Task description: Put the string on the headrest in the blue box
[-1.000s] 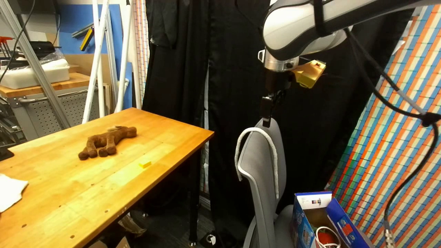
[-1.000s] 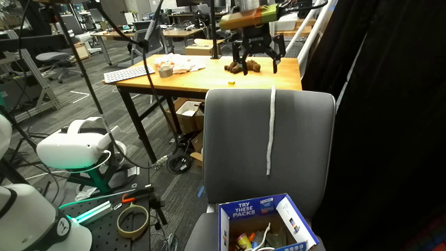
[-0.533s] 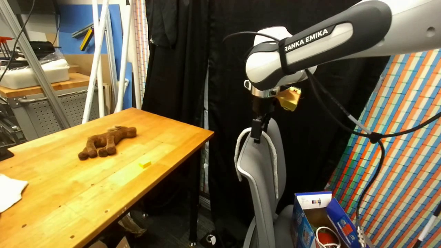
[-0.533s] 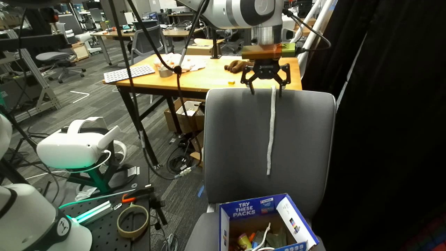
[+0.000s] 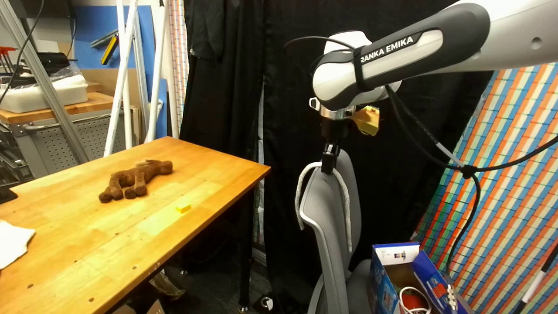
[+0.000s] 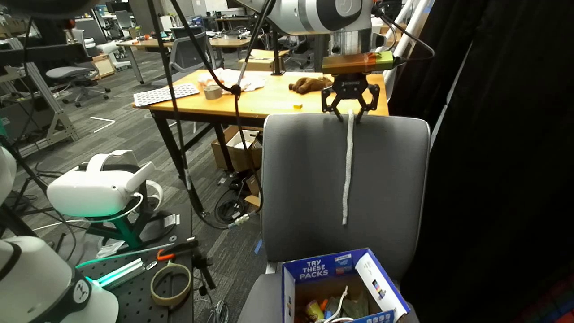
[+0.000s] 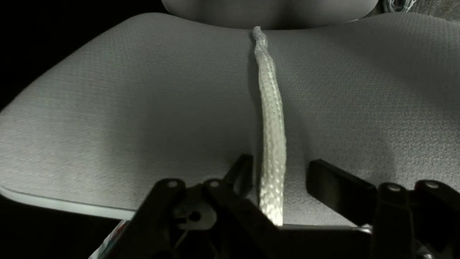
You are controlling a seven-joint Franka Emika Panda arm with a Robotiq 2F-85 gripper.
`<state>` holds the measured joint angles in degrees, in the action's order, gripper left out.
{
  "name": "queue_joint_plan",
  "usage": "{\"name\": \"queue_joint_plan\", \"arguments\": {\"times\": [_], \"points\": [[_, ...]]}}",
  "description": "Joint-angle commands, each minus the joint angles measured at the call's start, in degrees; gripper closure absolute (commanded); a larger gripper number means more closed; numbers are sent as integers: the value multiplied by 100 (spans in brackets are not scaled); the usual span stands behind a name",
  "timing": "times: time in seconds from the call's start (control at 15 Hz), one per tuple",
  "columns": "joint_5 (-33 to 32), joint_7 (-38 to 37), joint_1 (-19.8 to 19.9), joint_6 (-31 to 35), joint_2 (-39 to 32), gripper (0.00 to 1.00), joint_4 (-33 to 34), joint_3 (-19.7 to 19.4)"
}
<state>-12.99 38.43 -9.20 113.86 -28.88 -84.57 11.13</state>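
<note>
Black two-finger gripper [image 6: 349, 119] points down at the top edge of the rounded light grey fabric headrest [image 6: 305, 179]. Fingers [image 7: 337, 190] part-way apart, straddling the thin white braided string [image 7: 274, 136], holding nothing. Wrist view settles that: grey fabric shows between string and both fingers (string sits nearer one of them); in an exterior view the side-on fingertips [image 5: 329, 162] overlap the string, gap unreadable. Can't tell if the tips touch fabric. String drapes over the headrest right at the gripper: in an exterior view only its front length [image 6: 347, 179] shows, hanging below the fingers; in an exterior view the rear length [image 5: 297, 198] shows too. Open blue cardboard box [image 6: 309, 271] with white inner panels is well below the gripper, front side, on the grey seat [image 6: 258, 300], in both exterior views. Contents vary by angle: yellow item [image 6: 315, 309] in an exterior view, red item [image 5: 412, 301] behind a white loop [image 5: 402, 294] in an exterior view. Brown plush animal [image 5: 135, 179] lies on the wooden table [image 5: 209, 183], on the opposite side of the gripper from the box.
</note>
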Motion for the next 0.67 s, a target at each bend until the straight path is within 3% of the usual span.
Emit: {"name": "queue_joint_plan", "arguments": {"times": [0.0,0.07,0.2,0.6], "points": [[189,275,22,-25,-156,86,216,83],[204,330,30,-25,-148,92,208,88],[199,345,12,-68,-144,95,218,70],[-216,-416,-208,112,396,92,-33,-112]]}}
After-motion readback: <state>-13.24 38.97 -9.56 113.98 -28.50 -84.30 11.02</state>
